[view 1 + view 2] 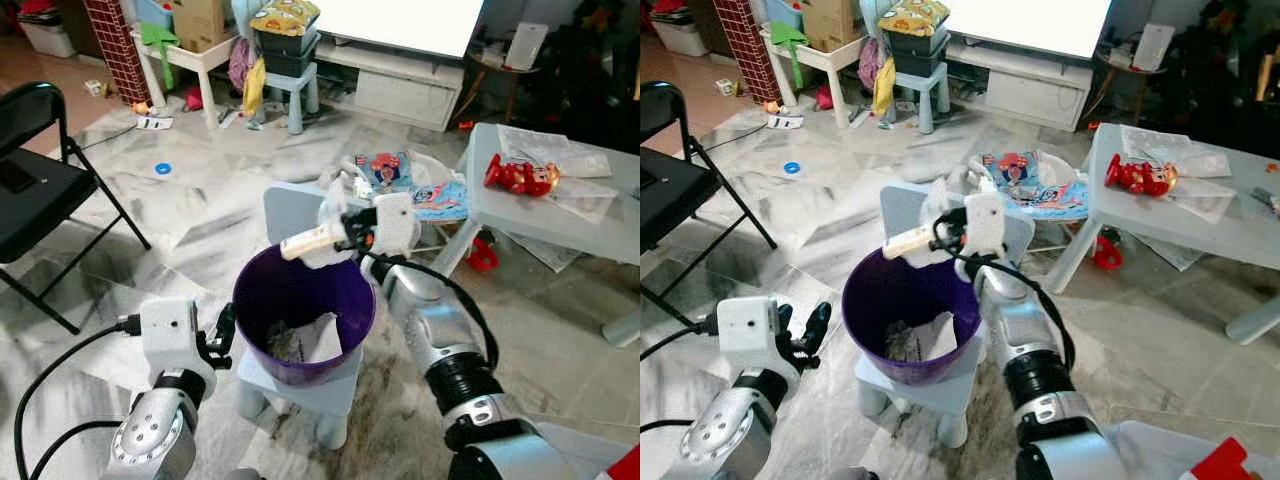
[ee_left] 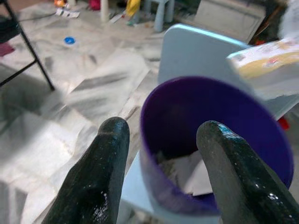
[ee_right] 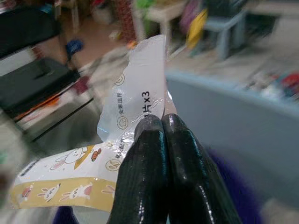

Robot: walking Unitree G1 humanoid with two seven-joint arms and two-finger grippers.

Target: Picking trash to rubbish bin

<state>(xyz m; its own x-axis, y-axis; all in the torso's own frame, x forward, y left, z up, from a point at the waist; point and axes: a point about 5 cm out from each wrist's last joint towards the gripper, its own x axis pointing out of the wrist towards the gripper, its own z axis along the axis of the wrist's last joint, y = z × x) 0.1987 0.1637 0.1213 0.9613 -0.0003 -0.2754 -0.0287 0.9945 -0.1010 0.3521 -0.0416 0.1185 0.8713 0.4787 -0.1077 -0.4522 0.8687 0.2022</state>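
Note:
A purple bin (image 1: 300,320) stands on a small pale blue chair (image 1: 300,392), with crumpled paper (image 1: 318,338) lying inside it. My right gripper (image 1: 345,232) is over the bin's far rim, shut on a white and yellow snack wrapper (image 1: 310,242) that juts out above the opening. In the right wrist view the fingers (image 3: 163,172) pinch the wrapper (image 3: 117,149). My left gripper (image 1: 222,335) is open just left of the bin's rim, both its fingertips (image 2: 110,154) outside the bin (image 2: 145,121).
A black folding chair (image 1: 35,190) stands at the left. A grey table (image 1: 560,200) with a red toy (image 1: 520,176) and papers is at the right. A low white table, stools and clutter (image 1: 250,60) line the back. Loose items lie on the chair back side (image 1: 400,180).

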